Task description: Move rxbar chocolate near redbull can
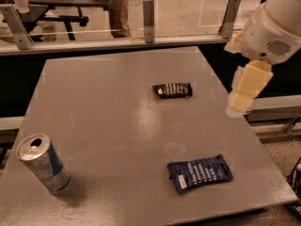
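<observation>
The surface (103, 107) was a grey square top, seen from its near side at a slight angle. The rxbar chocolate (173, 90) lay flat on it, right of the middle and toward the far half, with its long side running left to right and its white lettering facing up. The redbull can (43, 164) stood at the near left corner, its pull-tab top open to view, and it appeared to lean left from this viewpoint. The bar and the can were well apart, on opposite sides of the surface. A larger dark blue wrapper (200, 173) lay flat near the near right edge, closer to the viewer than the black bar and apart from it.

The claw (239, 101) hung at the right edge of the surface, pointing downward from a white arm (275, 27) that entered from the upper right. It was right of the rxbar chocolate, apart from it, and touched nothing on the surface. I could not tell whether the claw was open or closed; the bar, the can and the blue wrapper all lay clear of it.

Beyond the far edge ran a rail with upright posts (148, 14).
</observation>
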Motion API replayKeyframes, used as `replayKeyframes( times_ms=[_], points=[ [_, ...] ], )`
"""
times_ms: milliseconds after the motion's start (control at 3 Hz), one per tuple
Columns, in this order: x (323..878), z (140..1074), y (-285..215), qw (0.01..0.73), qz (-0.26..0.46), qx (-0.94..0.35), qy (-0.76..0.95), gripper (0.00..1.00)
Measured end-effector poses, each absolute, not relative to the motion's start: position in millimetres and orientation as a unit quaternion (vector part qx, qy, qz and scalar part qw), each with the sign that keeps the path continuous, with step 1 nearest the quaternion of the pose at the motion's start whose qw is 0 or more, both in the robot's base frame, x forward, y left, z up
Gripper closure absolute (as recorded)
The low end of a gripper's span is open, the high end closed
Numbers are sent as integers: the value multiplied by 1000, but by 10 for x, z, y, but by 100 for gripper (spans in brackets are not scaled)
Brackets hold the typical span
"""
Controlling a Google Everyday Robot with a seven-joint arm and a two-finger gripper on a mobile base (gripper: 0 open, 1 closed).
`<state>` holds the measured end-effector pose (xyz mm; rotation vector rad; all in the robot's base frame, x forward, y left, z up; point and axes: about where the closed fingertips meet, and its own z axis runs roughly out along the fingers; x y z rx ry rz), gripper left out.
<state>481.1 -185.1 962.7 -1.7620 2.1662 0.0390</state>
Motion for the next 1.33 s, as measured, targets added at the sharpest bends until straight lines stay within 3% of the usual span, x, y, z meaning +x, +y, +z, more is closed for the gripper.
replayKeyframes(
  times_ms=[1333],
  points=[
    [5838, 8761, -894, 189, 107, -667, 713, 0]
  ],
)
